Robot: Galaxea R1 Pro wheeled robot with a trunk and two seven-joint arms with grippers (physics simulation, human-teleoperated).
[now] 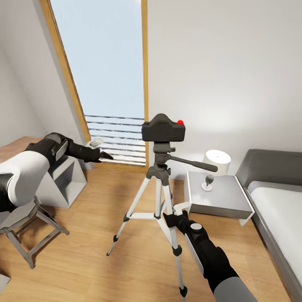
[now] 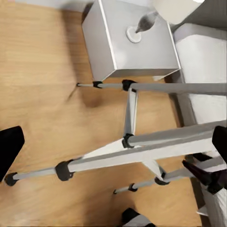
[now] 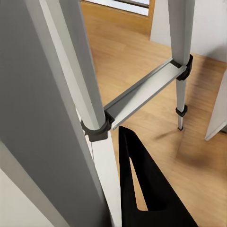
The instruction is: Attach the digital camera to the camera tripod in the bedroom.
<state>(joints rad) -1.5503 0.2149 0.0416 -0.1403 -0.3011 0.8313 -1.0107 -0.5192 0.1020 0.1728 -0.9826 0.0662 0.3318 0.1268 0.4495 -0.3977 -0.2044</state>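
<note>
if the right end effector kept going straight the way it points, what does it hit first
Probably the camera tripod: the right end effector sits beside a leg and the cross brace lies just ahead, though depth is unclear.

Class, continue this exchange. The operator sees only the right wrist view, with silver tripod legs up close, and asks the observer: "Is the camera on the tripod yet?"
Observer: Yes. In the head view the digital camera sits on top of the camera tripod.
Operator: Where is my left gripper?
Observer: The left gripper is out toward the window, apart from the tripod.
Operator: What stands behind the tripod?
Observer: A lamp on a grey nightstand, beside the bed.
</note>
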